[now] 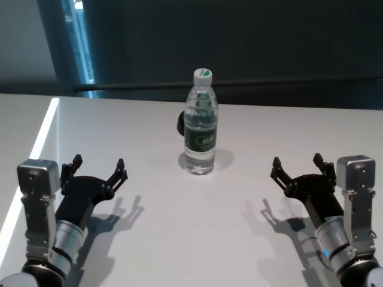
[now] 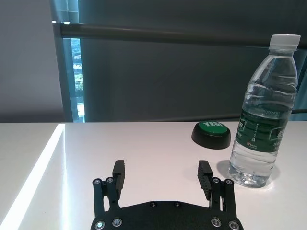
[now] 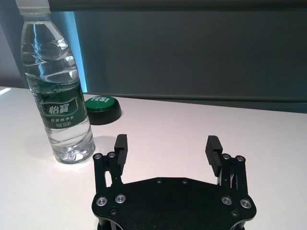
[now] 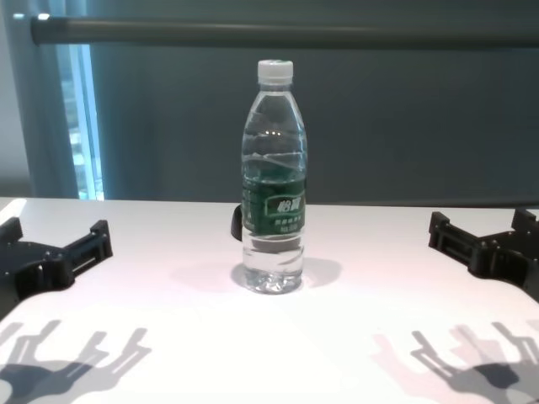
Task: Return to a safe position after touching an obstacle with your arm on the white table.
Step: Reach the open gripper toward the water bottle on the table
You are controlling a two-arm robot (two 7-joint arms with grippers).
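Observation:
The obstacle, a clear water bottle (image 1: 200,122) with a white cap and dark green label, stands upright at the middle of the white table (image 1: 179,239). It also shows in the left wrist view (image 2: 261,120), the right wrist view (image 3: 57,91) and the chest view (image 4: 273,181). My left gripper (image 1: 99,167) is open and empty, low at the near left, well apart from the bottle. My right gripper (image 1: 297,164) is open and empty at the near right, also apart from it. Both show in their wrist views, left (image 2: 163,175) and right (image 3: 167,148).
A black push button with a green top (image 2: 211,133) sits on the table just behind the bottle; it also shows in the right wrist view (image 3: 101,108). The table's left edge (image 1: 42,137) is lit bright. A dark wall with a rail (image 4: 278,32) runs behind.

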